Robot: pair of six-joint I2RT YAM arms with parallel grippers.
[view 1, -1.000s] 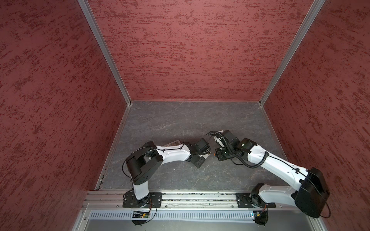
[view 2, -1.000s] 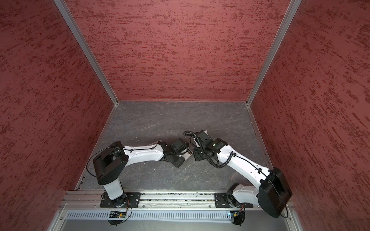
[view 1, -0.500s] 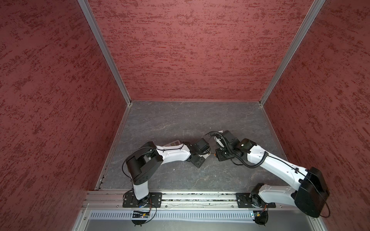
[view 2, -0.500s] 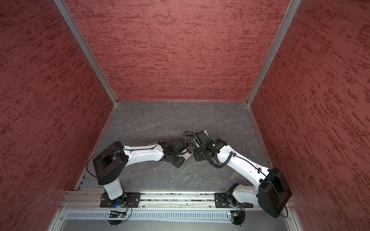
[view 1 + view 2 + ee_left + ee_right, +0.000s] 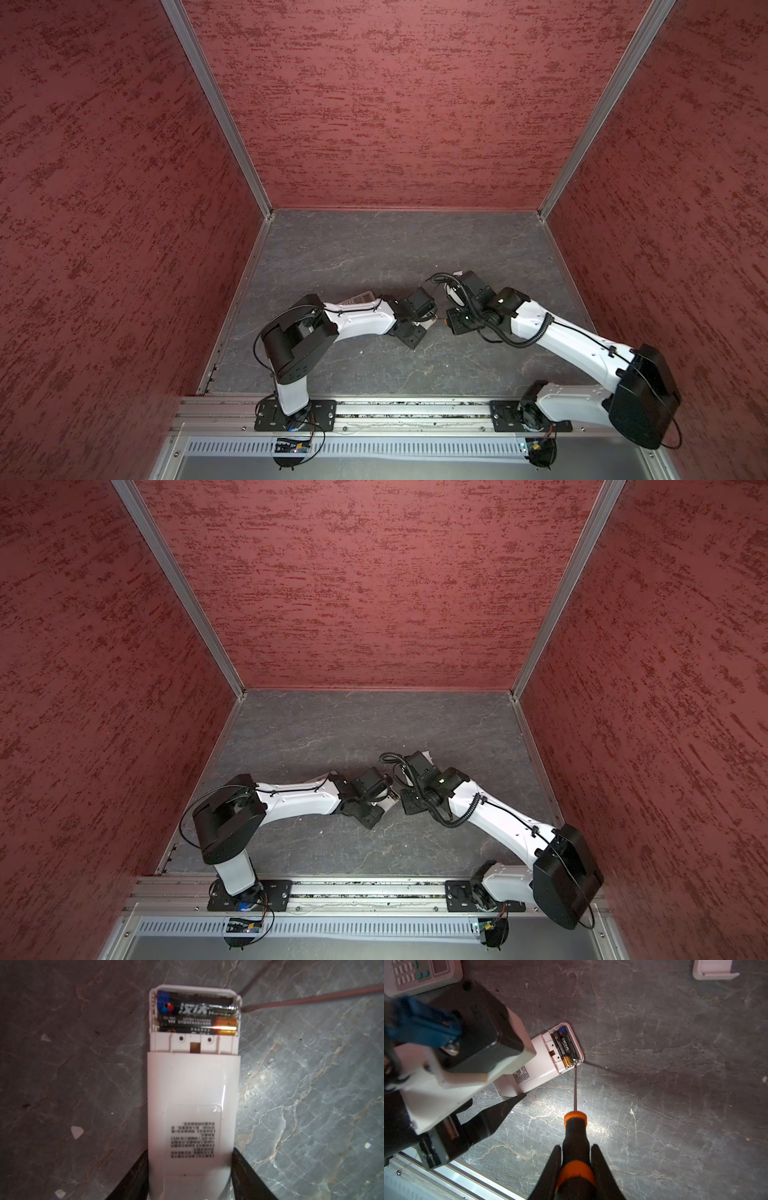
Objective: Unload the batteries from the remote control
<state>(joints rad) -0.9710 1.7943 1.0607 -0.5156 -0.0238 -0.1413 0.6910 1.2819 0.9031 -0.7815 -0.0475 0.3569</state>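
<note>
The white remote control lies back up on the grey floor, its battery compartment uncovered. Two dark batteries lie side by side in it, also showing in the right wrist view. My left gripper is shut on the remote's lower end, one finger on each side. My right gripper is shut on the handle of an orange-and-black screwdriver. Its thin shaft reaches the compartment corner, the tip at the end of the outer battery. In a top view both grippers meet mid-floor.
A second remote with a keypad lies behind the left arm, seen in a top view too. A loose white cover piece rests farther off on the floor. The metal front rail runs close by. Red walls enclose three sides.
</note>
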